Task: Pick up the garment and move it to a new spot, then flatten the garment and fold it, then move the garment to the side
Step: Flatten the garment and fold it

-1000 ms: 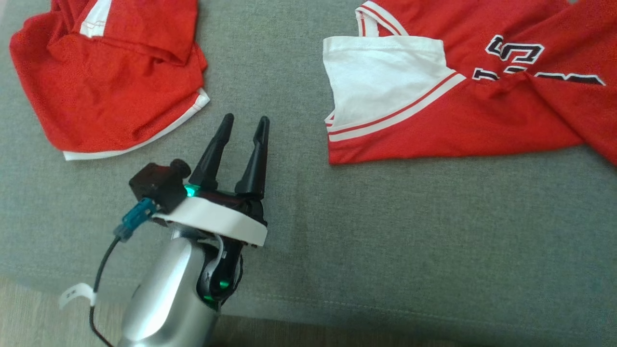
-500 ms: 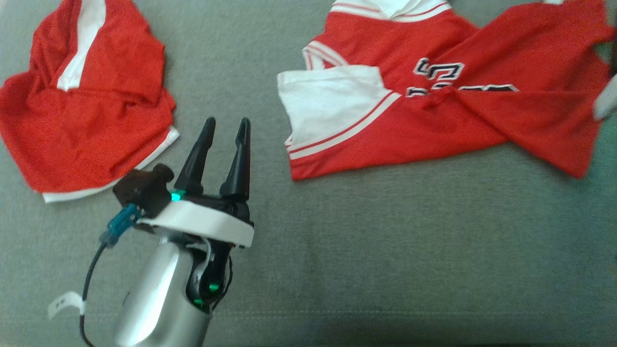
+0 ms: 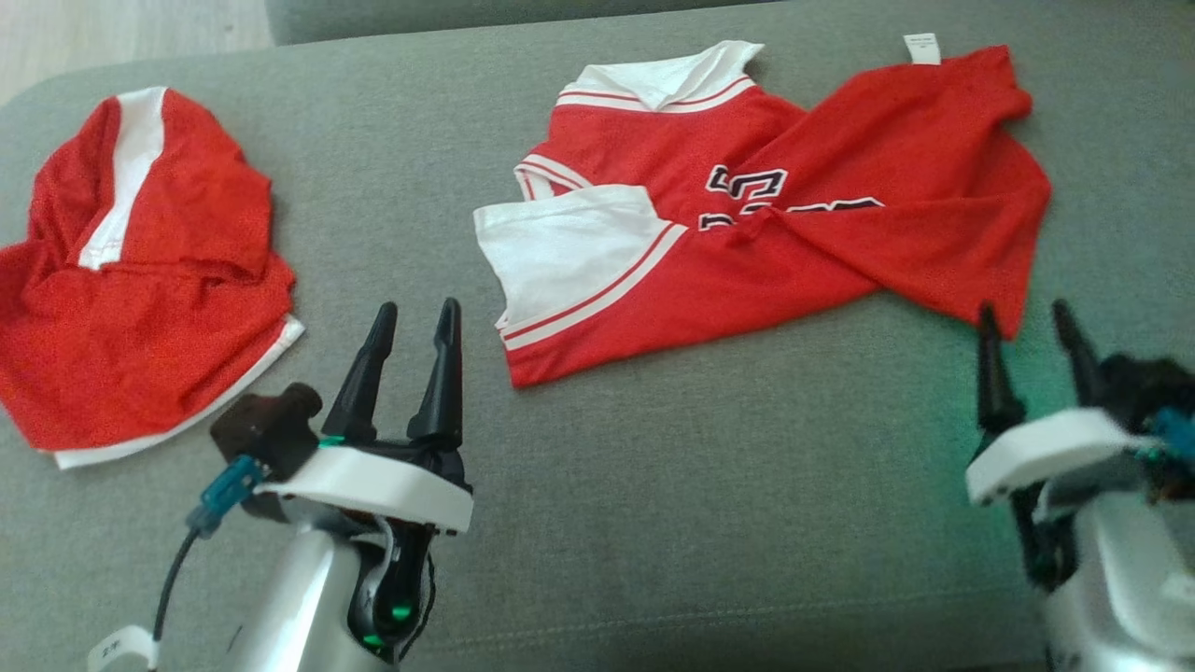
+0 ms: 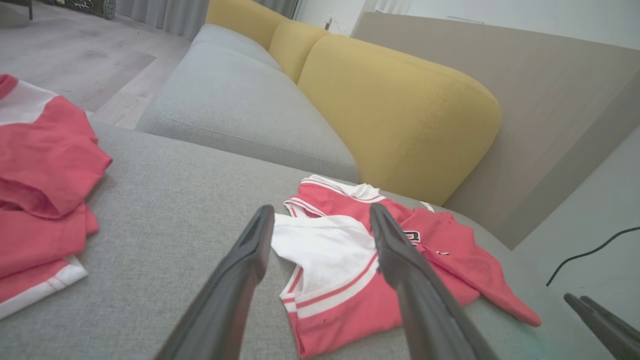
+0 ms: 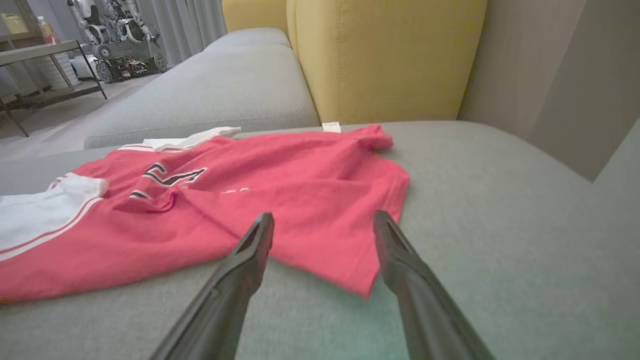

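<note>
The left gripper (image 3: 417, 306) and right gripper (image 3: 1022, 310) gape empty. Pinch the jersey (image 3: 747, 271), centre frame, at its near corners; lift evenly.

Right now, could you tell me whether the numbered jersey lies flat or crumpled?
Crumpled: the jersey has red cloth twisted across its number.

Living-room setting, doubling as robot test space. Grey fabric sofa (image 3: 653, 523) with yellow back cushions (image 4: 400, 110). Wood-plank floor (image 4: 75, 65) beside sofa. Curtains (image 5: 195, 20) beyond sofa's far end, with a wheeled robot (image 5: 125, 42) and metal-legged table (image 5: 45, 52) there.
</note>
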